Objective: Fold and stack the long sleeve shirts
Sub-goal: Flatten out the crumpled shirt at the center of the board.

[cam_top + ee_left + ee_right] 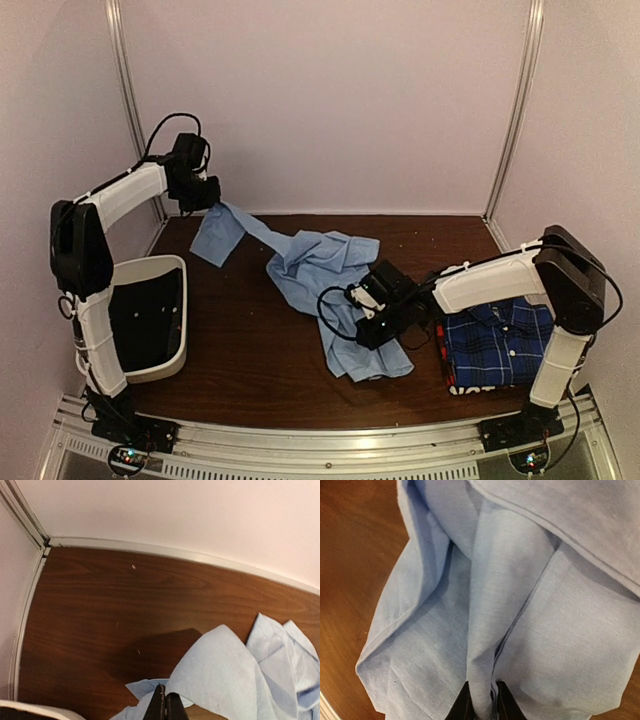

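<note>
The plain light blue shirt (pixel 325 265) lies crumpled across the middle of the table. One of its sleeves (pixel 225 235) is lifted toward the back left, where my left gripper (pixel 207 203) hangs above the table, shut on it. In the left wrist view the closed left gripper (pixel 166 701) has light blue cloth (pixel 225 670) draped around it. My right gripper (pixel 366 325) is low over the shirt's near part. In the right wrist view the right gripper (pixel 482 700) straddles a raised fold of the blue cloth (pixel 495 605). The plaid shirt (pixel 500 340) lies folded at the right, with a red edge (pixel 444 368) under it.
A white bin with black lining (pixel 183 300) stands at the left by the left arm's base; its rim (pixel 30 711) shows in the left wrist view. Walls and metal frame posts (pixel 128 90) close in the brown table (pixel 250 360).
</note>
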